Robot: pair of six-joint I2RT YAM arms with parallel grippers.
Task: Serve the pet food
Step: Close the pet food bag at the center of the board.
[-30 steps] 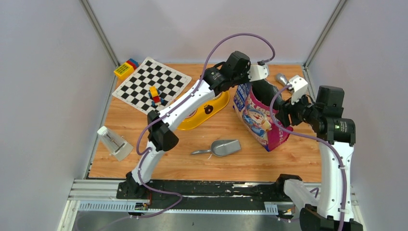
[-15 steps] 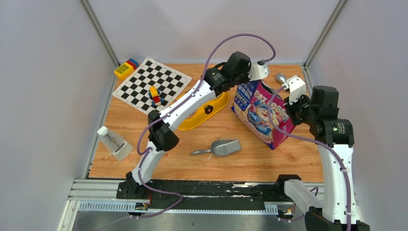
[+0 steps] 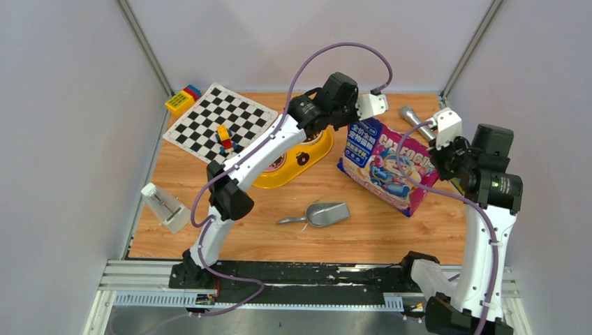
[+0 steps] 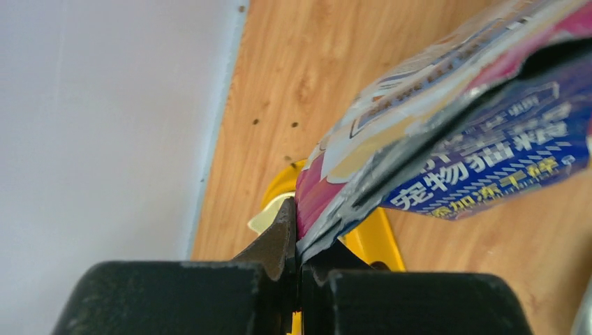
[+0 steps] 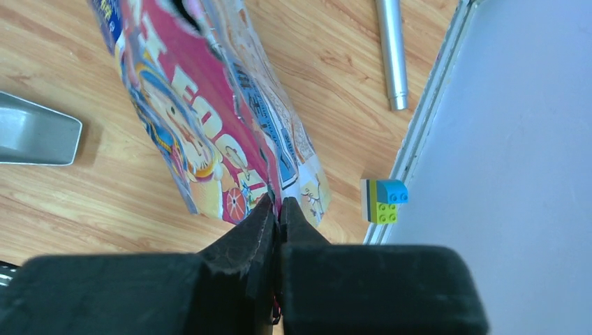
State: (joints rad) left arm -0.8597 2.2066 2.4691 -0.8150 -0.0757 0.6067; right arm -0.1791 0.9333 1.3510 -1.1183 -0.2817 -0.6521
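Pet food bag (image 4: pixel 489 139): blue panel "宠物猫粮"; front approx. "CAT FOCUS".

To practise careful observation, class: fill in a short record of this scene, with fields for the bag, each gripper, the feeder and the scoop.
Bag: cat food bag, tilted, gripped at two edges
Left gripper: shut on the bag's edge nearest the feeder
Right gripper: shut on the bag's opposite edge
Feeder: yellow double-bowl feeder, left of the bag
Scoop: grey scoop, lying untouched

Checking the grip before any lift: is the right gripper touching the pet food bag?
Touching. The right wrist view shows the right gripper closed on the top edge of the pet food bag, with the foil pinched between its jaws.
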